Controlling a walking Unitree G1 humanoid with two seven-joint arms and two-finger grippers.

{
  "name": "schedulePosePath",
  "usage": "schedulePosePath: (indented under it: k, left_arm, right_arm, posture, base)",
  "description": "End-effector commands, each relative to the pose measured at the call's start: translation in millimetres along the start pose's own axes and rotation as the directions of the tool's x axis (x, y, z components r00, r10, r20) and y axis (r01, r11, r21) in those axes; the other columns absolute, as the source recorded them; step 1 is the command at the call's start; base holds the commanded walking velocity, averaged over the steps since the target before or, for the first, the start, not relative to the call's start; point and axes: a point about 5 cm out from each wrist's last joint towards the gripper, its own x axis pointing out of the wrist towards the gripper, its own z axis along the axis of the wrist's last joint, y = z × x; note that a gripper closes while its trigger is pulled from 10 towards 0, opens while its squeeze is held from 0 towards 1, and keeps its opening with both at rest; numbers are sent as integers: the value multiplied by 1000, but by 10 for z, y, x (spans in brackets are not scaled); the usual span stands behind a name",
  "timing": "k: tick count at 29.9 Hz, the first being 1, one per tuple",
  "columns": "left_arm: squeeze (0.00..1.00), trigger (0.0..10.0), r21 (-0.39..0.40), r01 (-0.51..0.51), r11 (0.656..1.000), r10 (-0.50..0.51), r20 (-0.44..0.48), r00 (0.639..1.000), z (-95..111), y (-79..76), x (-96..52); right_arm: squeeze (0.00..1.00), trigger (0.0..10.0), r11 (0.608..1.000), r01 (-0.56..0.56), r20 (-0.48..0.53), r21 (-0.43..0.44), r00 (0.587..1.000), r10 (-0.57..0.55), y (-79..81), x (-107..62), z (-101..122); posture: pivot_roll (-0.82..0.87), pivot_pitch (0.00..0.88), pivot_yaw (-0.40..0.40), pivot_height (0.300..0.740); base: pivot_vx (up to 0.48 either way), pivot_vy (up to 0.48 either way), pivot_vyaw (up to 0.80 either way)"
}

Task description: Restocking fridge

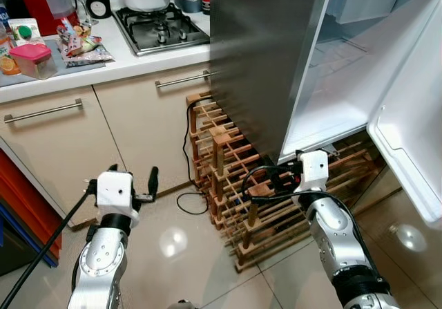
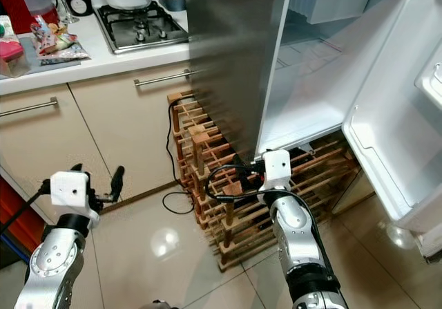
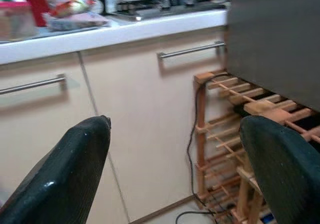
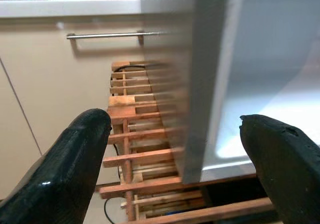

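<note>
Now both arms raised fwd: left gripper (image 1: pixel 131 176) fingers spread, empty; right gripper (image 4: pixel 175 154) spread, facing open fridge (image 1: pixel 331 81).

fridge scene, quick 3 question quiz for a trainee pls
1. True or false: the white fridge door stands open.
2. What sits under the tall steel-sided fridge? A) a blue crate B) a wooden lattice wine rack C) a bin
3. Fill in: the left gripper and right gripper each hold ____.

Key: 1 true. 2 B. 3 nothing; in the wrist views both pairs of black fingers are spread apart with cream cabinets, the rack and the fridge between them.
</note>
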Motion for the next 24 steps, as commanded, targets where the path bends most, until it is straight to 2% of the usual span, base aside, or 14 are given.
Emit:
schedulePosePath:
  k: [1, 7, 9, 10, 15, 17, 19, 20, 21, 22, 24]
  left_arm:
    - [0, 10000, -1, -3, 1000, 3, 0, 1000, 5, -23, 29]
    - [0, 10000, -31, -10, 999, 10, -7, 1000, -6, -95, 114]
    - [0, 10000, -41, -32, 999, 32, -2, 999, 9, -95, 151]
    - [0, 10000, -45, -38, 998, 38, -1, 999, 19, -97, 173]
    - [0, 10000, -52, -34, 998, 34, 3, 999, 33, -108, 210]
    - [0, 10000, -52, -35, 998, 35, 4, 999, 32, -105, 219]
    - [0, 10000, -53, -38, 998, 38, 10, 999, 44, -102, 226]
    - [0, 10000, -54, -40, 998, 41, 14, 999, 53, -99, 230]
    - [0, 10000, -54, -40, 998, 41, 14, 999, 53, -99, 230]
    - [0, 10000, -57, -45, 997, 46, 17, 999, 63, -97, 234]
    - [0, 10000, -58, -44, 997, 45, 17, 999, 68, -103, 235]
  right_arm:
    - [184, 10000, 1000, 17, -1, 18, 1000, -17, -42, -18, -6]
    - [173, 10000, 1000, 18, -7, 0, 1000, -18, -54, -13, -1]
    - [86, 10000, 999, 19, -14, -28, 1000, -20, -66, -1, 5]
    - [0, 10000, 999, 24, -15, -31, 1000, -25, -76, 8, 11]
    - [0, 10000, 999, 43, 2, -18, 999, -43, -126, 4, 53]
    - [0, 10000, 992, 123, 6, -28, 992, -123, -216, -68, 49]
    - [0, 10000, 982, 184, -18, -38, 983, -184, -266, -209, -28]
    - [0, 10000, 981, 187, -30, -49, 982, -189, -259, -289, -80]
    - [0, 10000, 981, 187, -30, -49, 982, -189, -259, -289, -80]
    - [0, 10000, 982, 184, -67, -52, 980, -187, -245, -445, -199]
    - [0, 10000, 976, 212, -84, -47, 973, -216, -276, -527, -254]
  posture:
    - [-13, 0, 9, 740]
    - [-18, 0, 11, 740]
    - [-19, 0, 11, 740]
    - [-20, 0, 11, 740]
    - [-23, 0, 9, 740]
    - [-23, 0, 3, 740]
    - [-23, 0, -4, 740]
    - [-23, 0, -4, 740]
    - [-23, 0, -4, 740]
    - [-36, 0, 2, 740]
    - [-45, 0, 7, 740]
  base:
    - [0, -412, 494]
    - [261, -398, 491]
    - [178, 0, 519]
    - [0, 0, 0]
    - [0, 0, 0]
    - [0, 0, 0]
    - [0, 0, 0]
    - [0, 0, 0]
    - [0, 0, 0]
    - [0, 0, 0]
    - [0, 0, 0]
